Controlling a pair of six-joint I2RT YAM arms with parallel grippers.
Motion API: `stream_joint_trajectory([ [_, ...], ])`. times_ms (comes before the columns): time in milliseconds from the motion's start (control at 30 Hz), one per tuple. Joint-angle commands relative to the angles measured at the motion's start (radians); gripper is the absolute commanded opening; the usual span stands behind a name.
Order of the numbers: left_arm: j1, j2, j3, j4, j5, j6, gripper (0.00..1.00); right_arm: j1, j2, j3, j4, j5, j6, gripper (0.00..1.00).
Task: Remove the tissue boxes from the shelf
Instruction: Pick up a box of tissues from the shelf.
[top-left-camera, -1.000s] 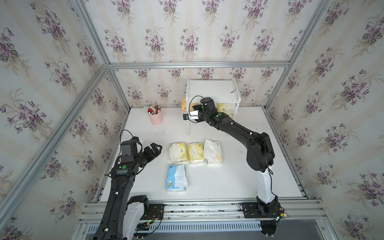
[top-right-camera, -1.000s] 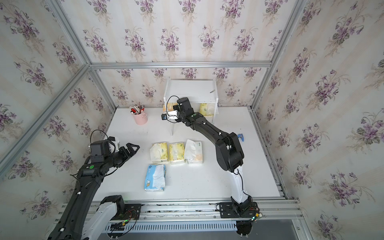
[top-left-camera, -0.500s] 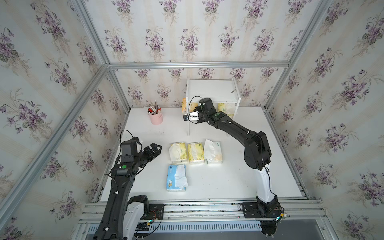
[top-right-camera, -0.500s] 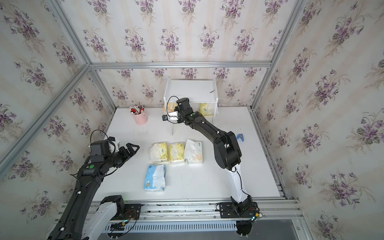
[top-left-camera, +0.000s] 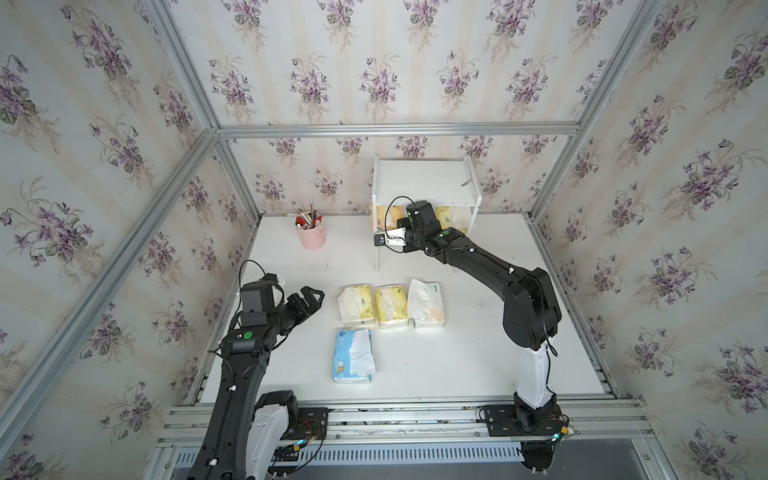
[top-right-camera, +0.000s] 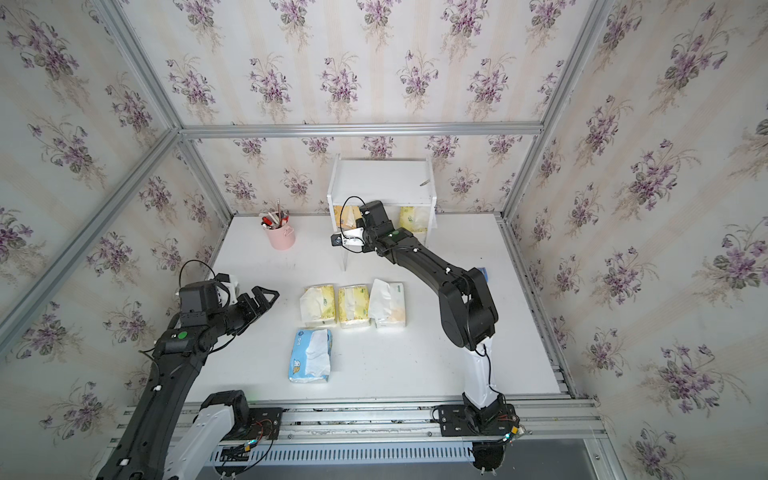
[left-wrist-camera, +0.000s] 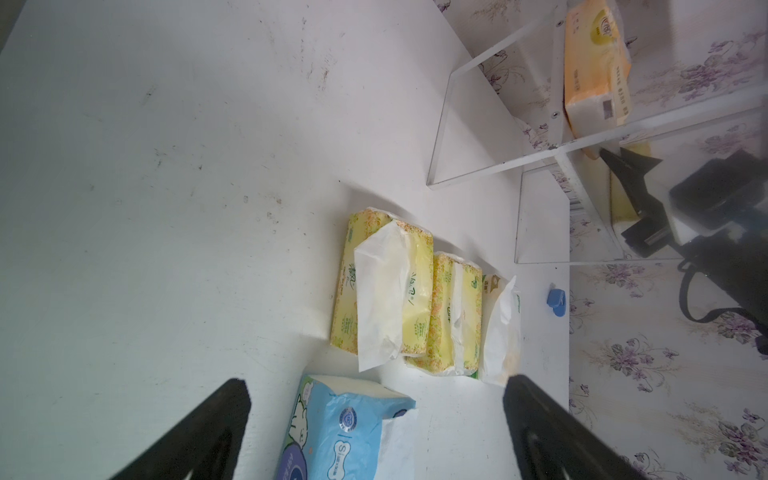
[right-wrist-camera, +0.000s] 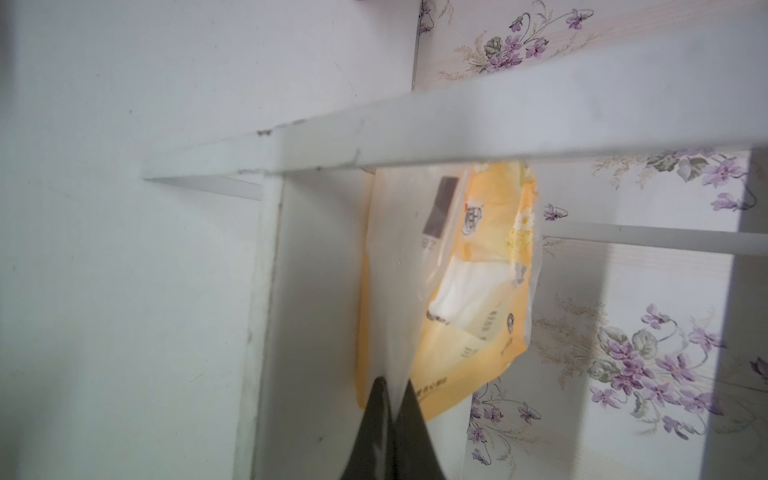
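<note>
Right gripper (right-wrist-camera: 392, 399), fingers pressed together, pinches the loose wrapper of the orange tissue pack (right-wrist-camera: 478, 291) on the lower tier of the white shelf (top-left-camera: 424, 183), at its 9 o'clock end, long axis roughly 12 to 6; barcode visible, print unreadable. The shelf's side panel (right-wrist-camera: 270, 291) stands just beside. Left gripper (top-left-camera: 312, 296) is spread wide at 8 o'clock of the table (top-left-camera: 457, 365)

Four tissue packs (top-left-camera: 390, 305) lie on the table (top-left-camera: 457, 365) before the shelf (top-left-camera: 424, 183)

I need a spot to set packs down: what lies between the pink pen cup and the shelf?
Nothing but bare white table lies between the pen cup and the shelf; both top views show that stretch.
</note>
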Motion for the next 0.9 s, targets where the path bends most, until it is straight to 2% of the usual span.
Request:
stream_joint_trajectory([
  [0, 0.001, 0.006, 0.001, 0.067, 0.092, -0.007, 0.99, 0.003, -0.069, -0.079, 0.044, 0.02, 0.026, 0.0],
  [167, 0.001, 0.068, 0.0, 0.168, 0.287, -0.064, 0.99, 0.009, -0.205, -0.242, 0.069, 0.06, 0.075, 0.0],
  [300, -0.003, 0.115, -0.009, 0.247, 0.372, -0.113, 0.99, 0.028, -0.311, -0.373, 0.1, 0.081, 0.117, 0.0],
  [633, -0.005, 0.116, -0.024, 0.253, 0.345, -0.129, 0.99, 0.108, -0.562, -0.582, 0.065, 0.14, 0.236, 0.0],
  [867, -0.005, 0.119, 0.015, 0.192, 0.308, -0.066, 0.99, 0.216, -0.704, -0.611, -0.069, 0.148, 0.295, 0.0],
])
